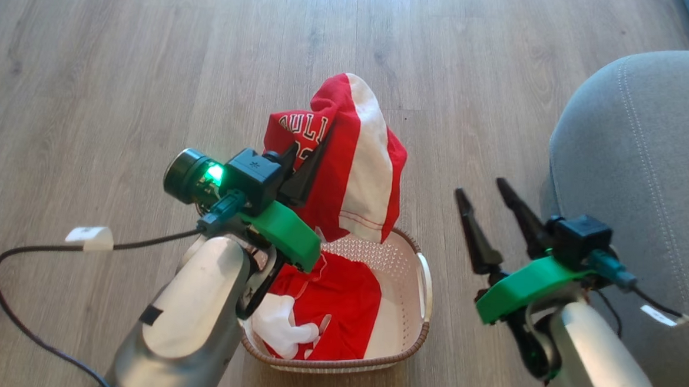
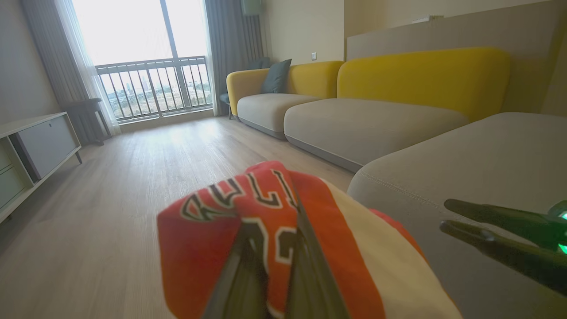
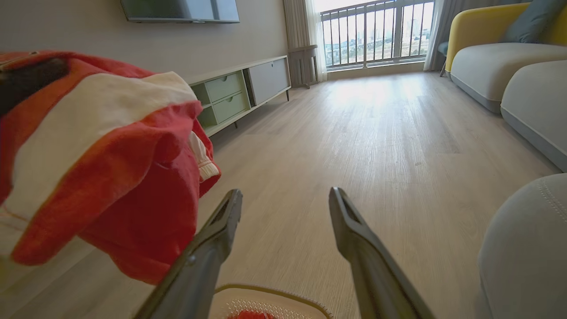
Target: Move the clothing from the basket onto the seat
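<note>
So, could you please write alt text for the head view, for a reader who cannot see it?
The left gripper is shut on a red and white jersey held above a cream basket on a wooden floor, with more red clothing inside. The right gripper is open and empty, between the basket and a grey seat.

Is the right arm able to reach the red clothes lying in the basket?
Probably yes. The right end effector is open, empty and hovers just beside the basket, whose right side lies uncovered. The jersey held by the left end effector hangs over the far rim, not over the red clothes.
</note>
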Available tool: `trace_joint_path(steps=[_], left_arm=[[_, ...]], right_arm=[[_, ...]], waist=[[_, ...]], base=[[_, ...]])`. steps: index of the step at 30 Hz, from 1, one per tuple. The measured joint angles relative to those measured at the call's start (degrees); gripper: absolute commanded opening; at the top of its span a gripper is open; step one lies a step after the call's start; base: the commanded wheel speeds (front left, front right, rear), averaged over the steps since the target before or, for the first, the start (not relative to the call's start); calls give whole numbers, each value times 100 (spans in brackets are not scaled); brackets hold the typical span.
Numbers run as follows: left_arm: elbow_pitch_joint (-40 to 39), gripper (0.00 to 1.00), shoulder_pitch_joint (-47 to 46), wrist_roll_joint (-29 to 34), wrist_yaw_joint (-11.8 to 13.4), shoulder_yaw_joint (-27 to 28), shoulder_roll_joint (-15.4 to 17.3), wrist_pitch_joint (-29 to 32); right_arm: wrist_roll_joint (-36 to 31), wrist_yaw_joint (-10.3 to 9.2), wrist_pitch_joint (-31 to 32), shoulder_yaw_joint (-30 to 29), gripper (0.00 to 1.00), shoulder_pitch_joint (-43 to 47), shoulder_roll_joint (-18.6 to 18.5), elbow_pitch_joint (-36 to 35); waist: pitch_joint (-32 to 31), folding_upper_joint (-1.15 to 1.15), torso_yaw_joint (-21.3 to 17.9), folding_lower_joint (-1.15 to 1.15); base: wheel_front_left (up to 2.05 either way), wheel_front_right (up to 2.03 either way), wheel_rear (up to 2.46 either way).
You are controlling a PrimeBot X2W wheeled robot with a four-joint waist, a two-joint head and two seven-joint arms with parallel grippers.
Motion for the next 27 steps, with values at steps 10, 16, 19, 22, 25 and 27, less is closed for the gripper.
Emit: trace_joint_path(steps=[10,16,19,22,25,27], left_arm=[[-188,0,-19,-104,-5,-314,4,0],[-288,0,-59,-191,-8,-591,10,0],[-332,0,-129,-285,-8,-713,11,0],[-355,0,-157,-370,-5,-860,14,-4],[-366,0,-174,-450,-5,-1017,14,-5],[-363,0,-214,-470,-5,-1107,16,-5]], right_arm=[[347,0,0,1368,100,-701,-396,53],[668,0,0,2396,100,-1369,-558,357],[786,0,0,2748,100,-1645,-571,537],[805,0,0,2953,100,-1953,-571,725],[801,0,0,3086,100,-2189,-563,888],[789,0,0,3130,100,-2275,-523,942]], waist=[[118,0,100,0],[156,0,185,0],[185,0,233,0],[213,0,280,1],[242,0,326,1],[253,0,352,1]], base=[[0,0,0],[0,0,0],[0,0,0],[0,0,0],[0,0,0],[0,0,0]])
